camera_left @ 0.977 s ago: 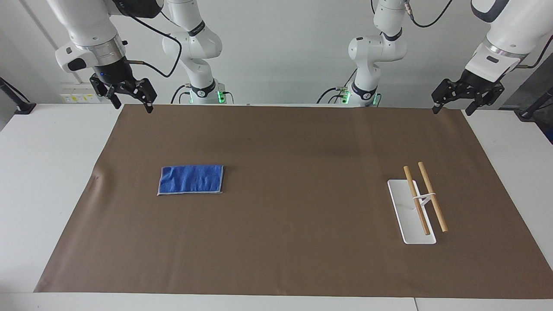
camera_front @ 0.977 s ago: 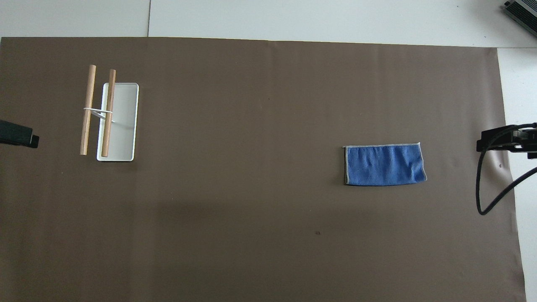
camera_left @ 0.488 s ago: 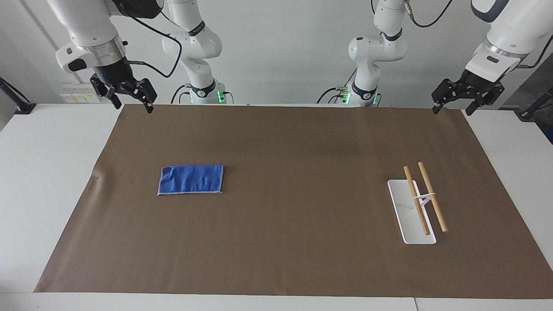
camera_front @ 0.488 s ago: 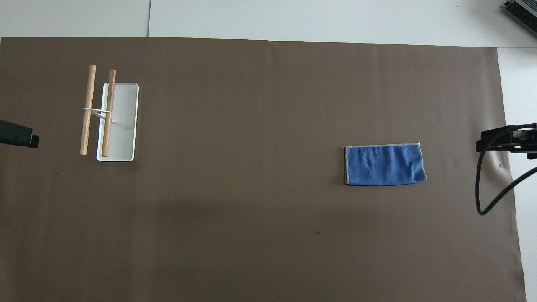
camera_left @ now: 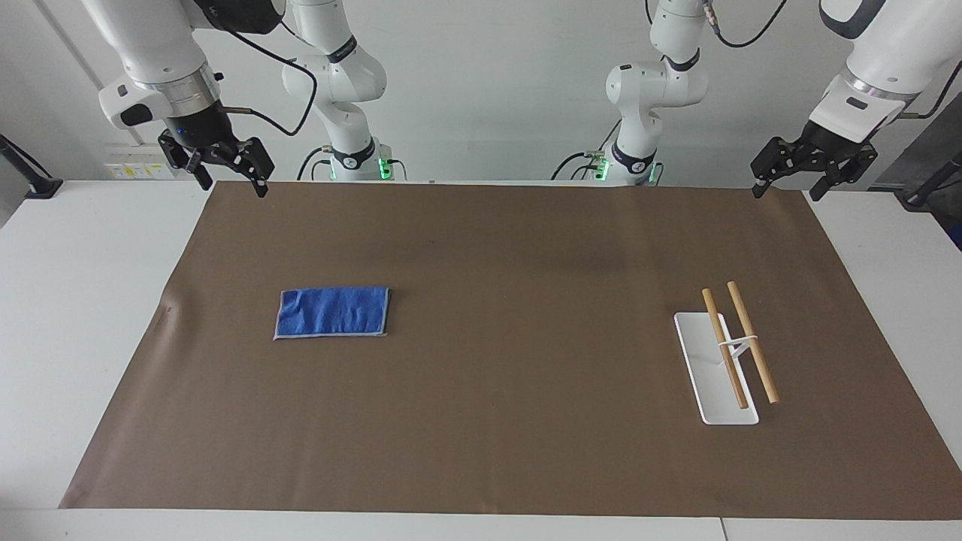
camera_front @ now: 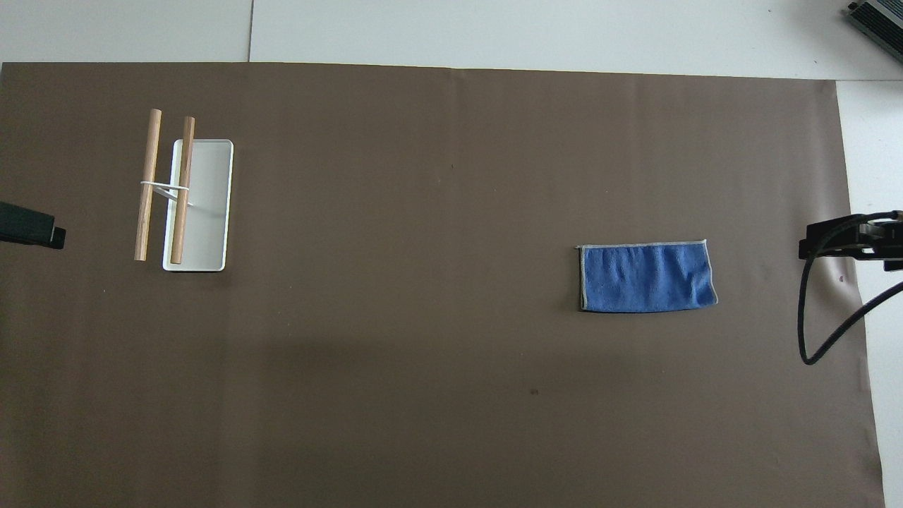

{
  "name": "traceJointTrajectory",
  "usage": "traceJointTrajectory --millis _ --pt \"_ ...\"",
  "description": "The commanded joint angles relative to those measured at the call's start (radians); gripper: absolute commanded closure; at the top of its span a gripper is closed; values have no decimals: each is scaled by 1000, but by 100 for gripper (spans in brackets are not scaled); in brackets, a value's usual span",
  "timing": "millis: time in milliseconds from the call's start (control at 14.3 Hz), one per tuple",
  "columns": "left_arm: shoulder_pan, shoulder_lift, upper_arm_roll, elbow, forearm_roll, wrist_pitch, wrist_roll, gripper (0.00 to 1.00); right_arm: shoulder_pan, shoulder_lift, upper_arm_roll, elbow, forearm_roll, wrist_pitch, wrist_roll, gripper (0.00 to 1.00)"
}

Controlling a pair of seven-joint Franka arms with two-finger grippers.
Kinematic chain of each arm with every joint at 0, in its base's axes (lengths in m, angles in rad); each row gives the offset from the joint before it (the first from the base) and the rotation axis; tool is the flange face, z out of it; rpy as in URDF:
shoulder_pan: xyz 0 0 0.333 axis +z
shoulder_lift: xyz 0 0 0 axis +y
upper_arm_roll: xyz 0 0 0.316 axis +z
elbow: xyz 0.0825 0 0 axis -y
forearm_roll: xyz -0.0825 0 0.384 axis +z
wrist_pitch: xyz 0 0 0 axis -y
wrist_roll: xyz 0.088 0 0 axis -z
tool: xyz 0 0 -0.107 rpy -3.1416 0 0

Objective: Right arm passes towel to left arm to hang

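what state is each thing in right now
towel: flat on the mat, folded, untouched
rack: upright on its white base, both wooden bars bare
mat: spread flat over the table
right gripper: open, empty, raised over the towel's end of the mat
left gripper: open, empty, raised over the rack's end of the mat, waiting

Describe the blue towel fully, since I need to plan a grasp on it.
The towel is a small bright-blue rectangle of terry-like cloth with a thin pale-grey stitched edge. It lies flat, slightly wrinkled, long side across the table, on the brown mat toward the right arm's end. Only the mat touches it. The right gripper hangs open over the towel's end of the mat, well clear of it.
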Motion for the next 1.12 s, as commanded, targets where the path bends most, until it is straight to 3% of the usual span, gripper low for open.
traceJointTrajectory --millis 0,419,767,1047 --pt "-6 -22 10 -23 -9 -7 0 0 -15 -33 15 -46 10 28 -9 0" --pt "-6 -22 10 -23 -9 -7 2 0 -15 -48 47 -106 11 74 -63 0" --pt "-6 -22 10 -23 -9 -7 2 0 -10 -23 55 -275 11 328 -72 0" --pt "-6 -22 10 -23 -9 -7 2 0 39 88 55 -381 13 589 -77 0"
